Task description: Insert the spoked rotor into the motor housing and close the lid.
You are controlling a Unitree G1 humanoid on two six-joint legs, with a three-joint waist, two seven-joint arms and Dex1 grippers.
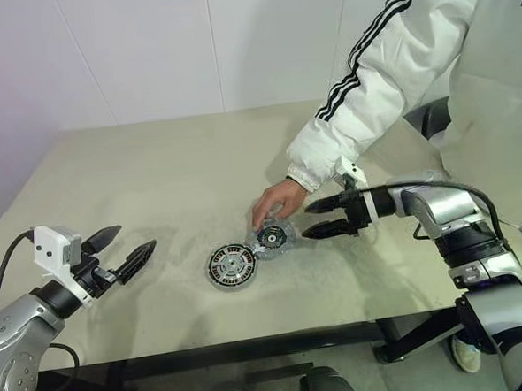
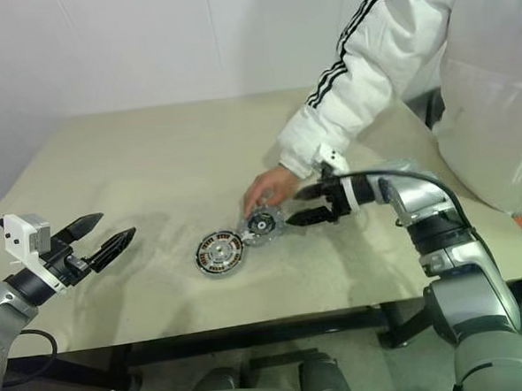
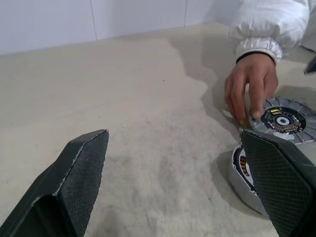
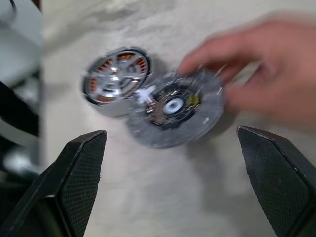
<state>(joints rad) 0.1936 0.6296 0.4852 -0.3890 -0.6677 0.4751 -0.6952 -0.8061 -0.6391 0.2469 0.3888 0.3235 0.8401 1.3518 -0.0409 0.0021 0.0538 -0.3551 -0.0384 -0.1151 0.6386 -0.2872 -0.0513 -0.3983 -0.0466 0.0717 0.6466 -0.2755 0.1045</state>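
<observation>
The motor housing, a flat disc with copper windings and a pale centre, lies on the table. The lid, a grey disc with a dark inner ring, lies beside it, its edge touching the housing's rim. A person's hand has its fingers on the lid's far edge. My right gripper hovers open just right of the lid, pointing at it, holding nothing. My left gripper is open and empty, well to the left of the housing. The spoked rotor sits in the housing.
The person in a white jacket stands at the table's far right corner, with a sleeve reaching over the table above my right gripper. The table's front edge runs just below the parts.
</observation>
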